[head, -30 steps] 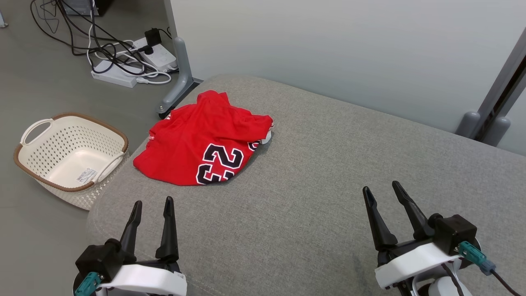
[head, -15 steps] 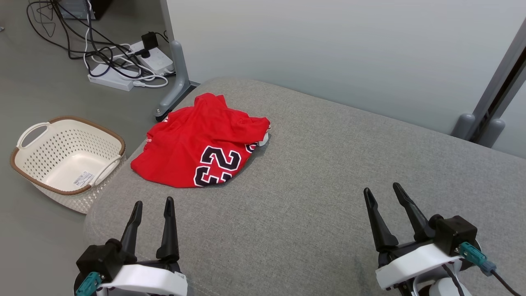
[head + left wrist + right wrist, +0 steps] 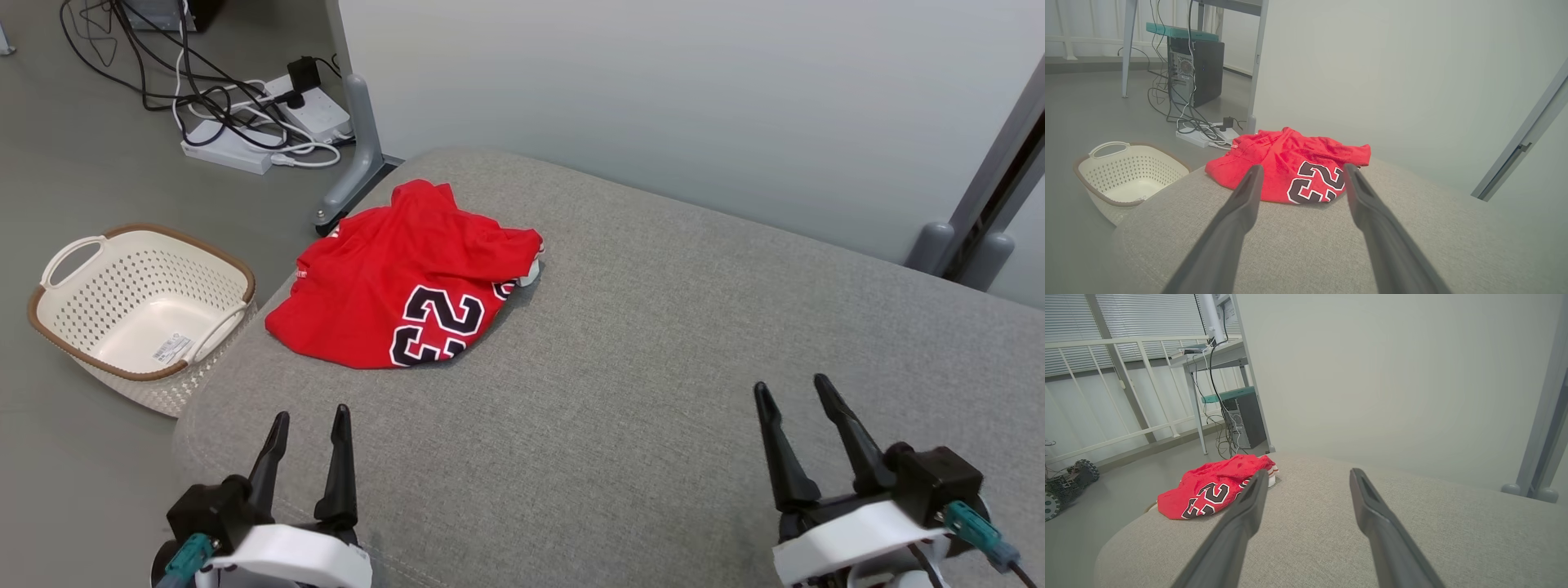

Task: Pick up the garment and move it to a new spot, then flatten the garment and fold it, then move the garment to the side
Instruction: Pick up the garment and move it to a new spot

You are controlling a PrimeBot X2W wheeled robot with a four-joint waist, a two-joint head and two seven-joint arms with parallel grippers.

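Note:
The garment (image 3: 392,286) is a red jersey with black-and-white numerals, lying crumpled near the far left corner of the grey cushioned surface (image 3: 637,351). It also appears in the left wrist view (image 3: 1290,171) and the right wrist view (image 3: 1208,492). My left gripper (image 3: 310,416) hovers open at the near left, well short of the garment, nothing between its fingers. My right gripper (image 3: 792,388) stands open at the near right, far from the garment. Seen from each wrist, the two dark fingers are spread wide over bare cushion.
A cream perforated basket (image 3: 139,310) with a brown rim sits on the floor left of the cushion. Cables and power strips (image 3: 261,122) lie on the floor beyond it. A grey partition wall (image 3: 653,98) runs behind the cushion, with metal posts (image 3: 980,212) at right.
The head camera has swung slightly and come back. Both grippers sit a little lower and further right in the head view, still open. The garment lies where it was.

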